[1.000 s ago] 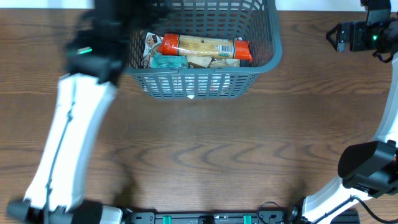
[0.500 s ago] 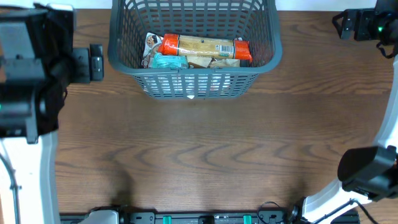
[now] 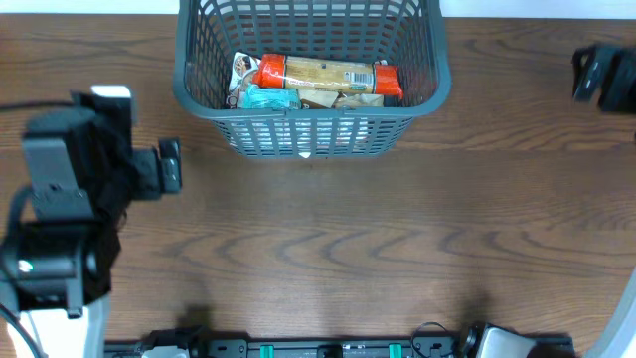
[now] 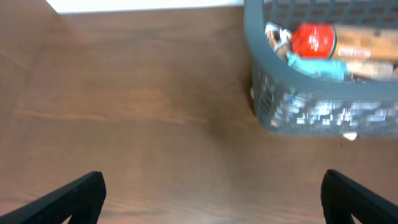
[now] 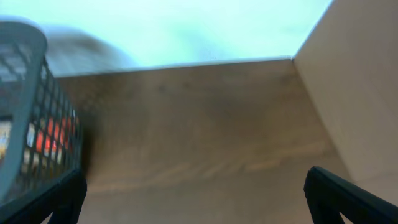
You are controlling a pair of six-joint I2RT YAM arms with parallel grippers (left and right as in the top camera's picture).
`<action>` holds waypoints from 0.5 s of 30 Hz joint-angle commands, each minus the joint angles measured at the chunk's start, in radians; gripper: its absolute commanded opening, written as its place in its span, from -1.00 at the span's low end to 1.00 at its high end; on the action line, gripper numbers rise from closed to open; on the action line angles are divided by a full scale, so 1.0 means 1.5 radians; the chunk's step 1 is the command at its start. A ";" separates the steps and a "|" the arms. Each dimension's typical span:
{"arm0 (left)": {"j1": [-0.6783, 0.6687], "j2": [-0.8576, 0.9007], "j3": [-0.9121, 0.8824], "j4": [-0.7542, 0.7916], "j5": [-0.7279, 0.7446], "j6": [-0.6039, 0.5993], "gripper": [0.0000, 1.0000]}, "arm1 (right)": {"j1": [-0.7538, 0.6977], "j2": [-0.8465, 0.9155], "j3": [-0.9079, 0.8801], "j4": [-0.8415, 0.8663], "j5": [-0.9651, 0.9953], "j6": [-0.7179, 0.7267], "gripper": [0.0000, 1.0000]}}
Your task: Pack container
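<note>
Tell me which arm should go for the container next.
Probably left. The left claw sits close beside the container, open. The right claw is farther off, with only the container's edge in its wrist view.

Robotics lab bench, by the look. Bare wood-grain table (image 3: 328, 249), black mounting rail (image 3: 328, 350) with green fittings along its near edge, robot arm (image 3: 65, 229) above. Plain white surface (image 4: 143, 5) beyond; beige panel (image 5: 354, 93) alongside. Only prop: grey container (image 3: 308, 139) of packaged goods.
</note>
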 commanded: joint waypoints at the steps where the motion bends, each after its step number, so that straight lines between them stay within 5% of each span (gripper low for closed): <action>1: 0.000 -0.068 -0.089 0.027 0.022 -0.040 0.97 | 0.019 -0.087 -0.124 0.014 0.013 0.020 0.98; 8: 0.000 -0.221 -0.208 0.048 0.019 -0.077 0.97 | 0.073 -0.346 -0.403 0.087 0.010 0.019 0.98; 15: 0.001 -0.315 -0.259 0.025 -0.021 -0.113 0.97 | 0.100 -0.489 -0.555 0.087 -0.025 0.017 0.98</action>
